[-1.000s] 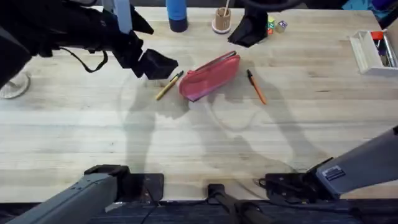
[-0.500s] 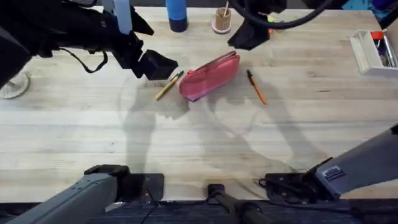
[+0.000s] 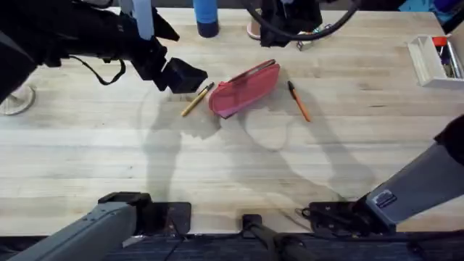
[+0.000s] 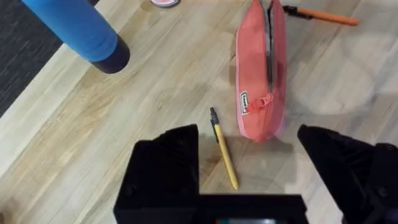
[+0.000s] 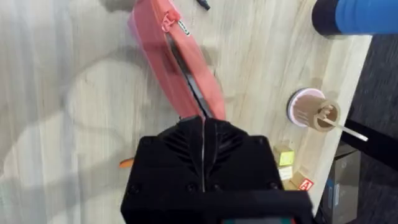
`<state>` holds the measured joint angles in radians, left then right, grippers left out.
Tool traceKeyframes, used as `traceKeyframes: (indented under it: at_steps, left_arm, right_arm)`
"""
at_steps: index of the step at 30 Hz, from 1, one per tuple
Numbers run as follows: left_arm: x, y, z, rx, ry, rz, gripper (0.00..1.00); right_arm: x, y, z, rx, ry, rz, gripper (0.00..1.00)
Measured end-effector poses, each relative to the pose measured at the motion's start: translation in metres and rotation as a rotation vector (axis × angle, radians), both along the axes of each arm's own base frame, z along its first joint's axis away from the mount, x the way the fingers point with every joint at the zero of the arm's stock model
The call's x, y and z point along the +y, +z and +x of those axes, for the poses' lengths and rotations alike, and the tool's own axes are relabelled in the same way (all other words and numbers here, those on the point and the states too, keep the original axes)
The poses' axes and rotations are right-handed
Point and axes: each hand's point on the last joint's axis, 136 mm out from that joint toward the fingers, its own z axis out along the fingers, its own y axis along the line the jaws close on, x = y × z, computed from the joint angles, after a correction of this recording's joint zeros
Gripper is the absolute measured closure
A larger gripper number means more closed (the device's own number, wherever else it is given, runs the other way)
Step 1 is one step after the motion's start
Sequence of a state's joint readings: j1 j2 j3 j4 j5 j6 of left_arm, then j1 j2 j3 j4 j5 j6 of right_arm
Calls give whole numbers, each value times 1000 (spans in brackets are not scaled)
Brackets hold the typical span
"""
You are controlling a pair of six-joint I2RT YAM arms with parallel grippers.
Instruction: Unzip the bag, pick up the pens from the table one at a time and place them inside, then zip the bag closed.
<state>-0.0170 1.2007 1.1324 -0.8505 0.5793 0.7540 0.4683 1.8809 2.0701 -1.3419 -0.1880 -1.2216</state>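
— Bag [image 3: 245, 88] position, please: where do you see it?

— You see the pink bag lying near the middle of the table [image 3: 217, 167], toward the far side, placed diagonally. In the left wrist view its zipper shows a dark opening along the top edge.

— And the pens?

— Your yellow pen [image 3: 197, 98] lies just beside the bag's left end. Your orange pen [image 3: 299, 101] lies on the wood near the other end, apart from the bag.

— How are your grippers?

— Your left gripper [image 4: 249, 165] is above the yellow pen with fingers wide apart, holding nothing. Your right gripper [image 5: 204, 134] is over the far end of the bag, fingers pressed together with nothing visible between them. A blue bottle [image 3: 206, 16] and a small cup [image 3: 259, 23] stand at the far edge.
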Motion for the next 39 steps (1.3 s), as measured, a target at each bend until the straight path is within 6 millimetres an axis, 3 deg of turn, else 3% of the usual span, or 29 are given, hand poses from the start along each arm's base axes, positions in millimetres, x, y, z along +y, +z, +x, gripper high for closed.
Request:
traceKeyframes:
  at_steps: [8,20,39]
  left_arm:
    - [0,0,0,0,0,0,7]
    - [0,0,0,0,0,0,7]
    - [0,0,0,0,0,0,7]
  right_arm:
    - [-2,-12,-4,42,34,-32,970]
    - [5,-71,9,161,64,-98,970]
    - [12,-106,22,201,71,-113,971]
